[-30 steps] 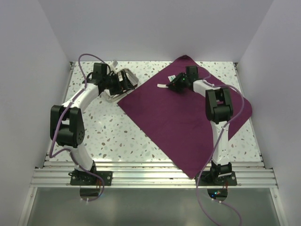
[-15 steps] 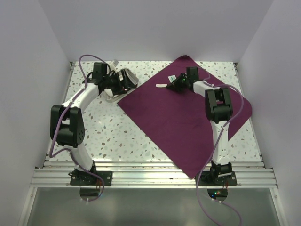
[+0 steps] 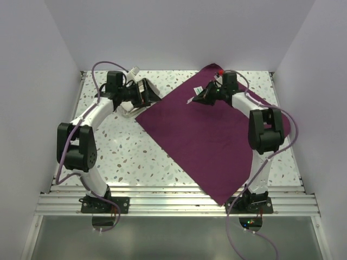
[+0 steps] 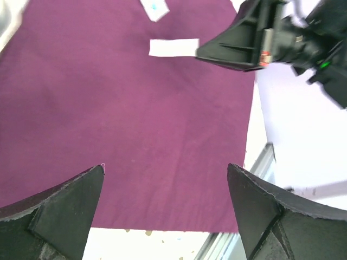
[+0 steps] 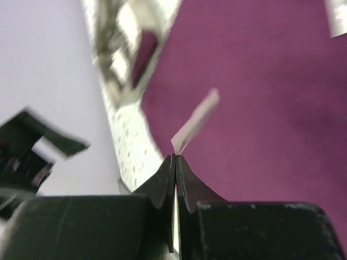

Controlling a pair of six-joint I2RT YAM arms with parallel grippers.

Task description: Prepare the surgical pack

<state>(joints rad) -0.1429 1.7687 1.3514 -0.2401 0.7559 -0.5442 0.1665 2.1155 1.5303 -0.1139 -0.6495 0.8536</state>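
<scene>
Elbow point(image 3: 265, 127) swung outward, the right claw point(image 5: 174, 158) is clenched on a thin white strip point(image 5: 196, 120) above the plum-purple cloth point(image 3: 217, 141) — flat, diamond-wise on the speckled surface point(image 3: 124, 157); left claw point(image 4: 165, 173) gapes — released.

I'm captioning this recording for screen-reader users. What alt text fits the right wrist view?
The right gripper, its two black fingers pressed together, pinches one end of a thin white strip that extends out over the plum-purple cloth. At upper left, blurred, a shiny steel tray sits on the speckled white table.
</scene>
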